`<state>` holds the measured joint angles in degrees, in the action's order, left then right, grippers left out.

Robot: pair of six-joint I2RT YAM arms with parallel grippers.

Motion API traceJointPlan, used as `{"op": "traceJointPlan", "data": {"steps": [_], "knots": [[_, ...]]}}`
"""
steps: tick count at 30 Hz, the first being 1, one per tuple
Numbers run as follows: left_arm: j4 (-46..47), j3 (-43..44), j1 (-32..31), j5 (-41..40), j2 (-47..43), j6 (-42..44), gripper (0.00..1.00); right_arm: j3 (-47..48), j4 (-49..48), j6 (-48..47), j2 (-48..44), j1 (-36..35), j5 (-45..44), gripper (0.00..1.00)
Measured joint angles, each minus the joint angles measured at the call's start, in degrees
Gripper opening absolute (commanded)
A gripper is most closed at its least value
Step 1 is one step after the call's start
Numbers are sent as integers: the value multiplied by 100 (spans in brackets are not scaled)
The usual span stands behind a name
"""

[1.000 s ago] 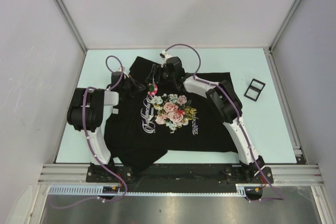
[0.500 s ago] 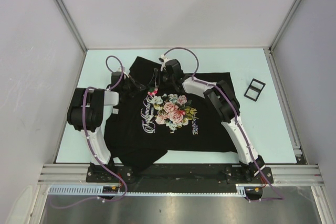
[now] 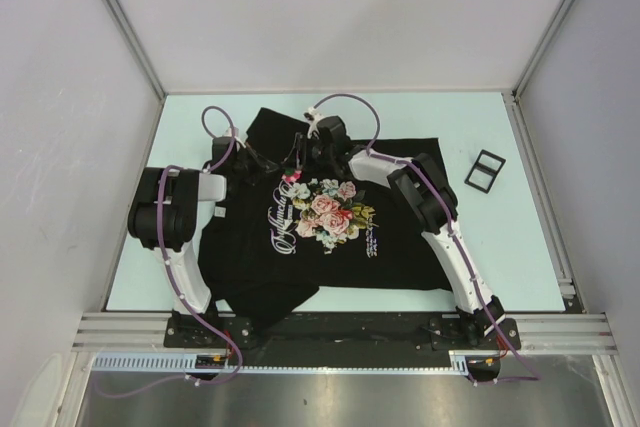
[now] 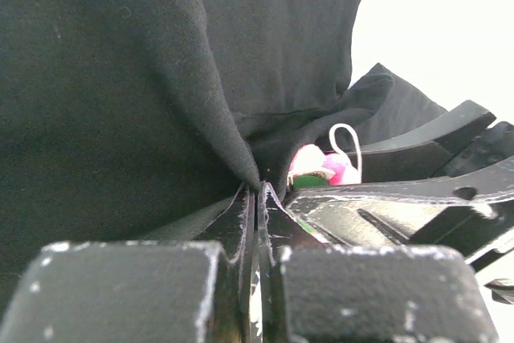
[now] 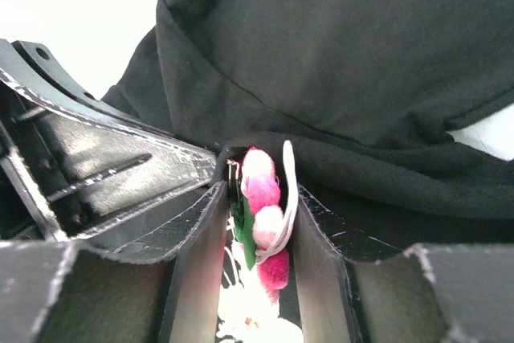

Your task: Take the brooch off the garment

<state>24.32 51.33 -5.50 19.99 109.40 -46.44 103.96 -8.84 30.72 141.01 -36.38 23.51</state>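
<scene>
The black T-shirt (image 3: 400,247) lies flat on the table, its printed rose bouquet (image 3: 328,209) in the middle. The small pink brooch (image 3: 290,178) sits just above the print, near the collar. My right gripper (image 3: 298,159) is shut on the brooch (image 5: 261,214), which stands edge-on between the fingers with a white loop and a green leaf showing. My left gripper (image 3: 272,163) is right beside it, shut on a pinched fold of shirt fabric (image 4: 241,158). In the left wrist view the brooch (image 4: 321,168) shows just right of my left gripper (image 4: 257,189).
A small black rectangular frame (image 3: 485,170) lies on the pale green table (image 3: 500,257) to the right of the shirt. Grey walls close in the table at the back and both sides. The two grippers nearly touch each other.
The right wrist has moved slightly down toward the table. The brooch shows less pink from above. The left arm has not visibly moved.
</scene>
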Motion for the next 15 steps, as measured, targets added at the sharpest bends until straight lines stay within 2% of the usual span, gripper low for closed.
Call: {"op": "traceJointPlan", "data": {"steps": [15], "knots": [[0,0,0,79,11,2,0,-439,-634,289,-55,122,297,45]]}}
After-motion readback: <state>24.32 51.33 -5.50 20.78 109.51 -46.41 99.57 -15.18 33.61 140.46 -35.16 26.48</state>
